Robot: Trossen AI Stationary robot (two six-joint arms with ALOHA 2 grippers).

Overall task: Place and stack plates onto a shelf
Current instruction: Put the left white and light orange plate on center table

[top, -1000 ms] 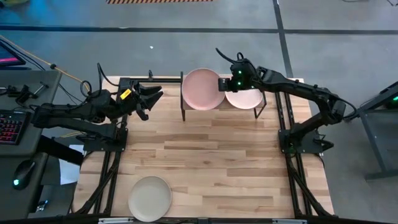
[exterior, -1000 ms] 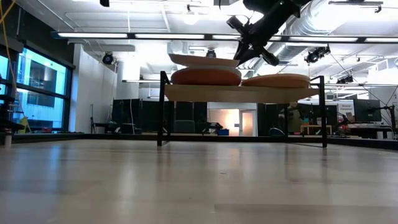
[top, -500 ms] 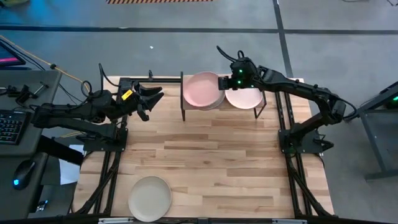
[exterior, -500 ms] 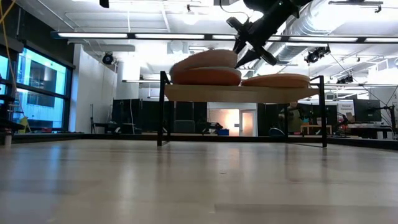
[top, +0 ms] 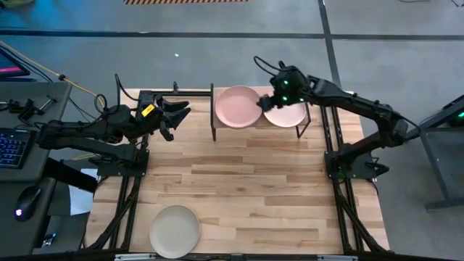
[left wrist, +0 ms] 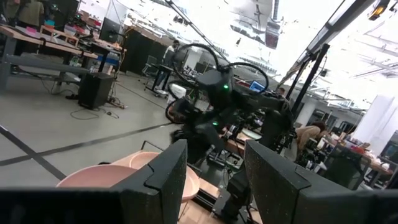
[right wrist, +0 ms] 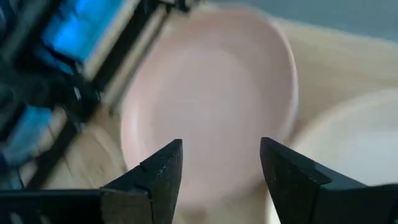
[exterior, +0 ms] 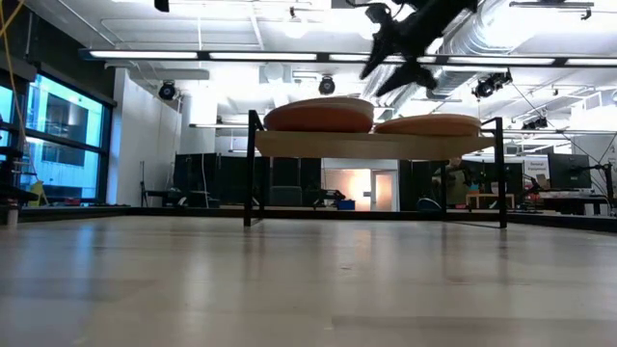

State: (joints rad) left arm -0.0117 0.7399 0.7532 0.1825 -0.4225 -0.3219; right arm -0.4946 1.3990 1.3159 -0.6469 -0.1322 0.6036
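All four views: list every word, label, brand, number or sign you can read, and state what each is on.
None can be read.
The yellow tag on the left arm: any print is too small to read.
The striped floor marking at the top edge of the high view: stripes only, no words.
The screens in the room behind the shelf: too small and blurred.
The pink plate and the cream plate: no print visible.
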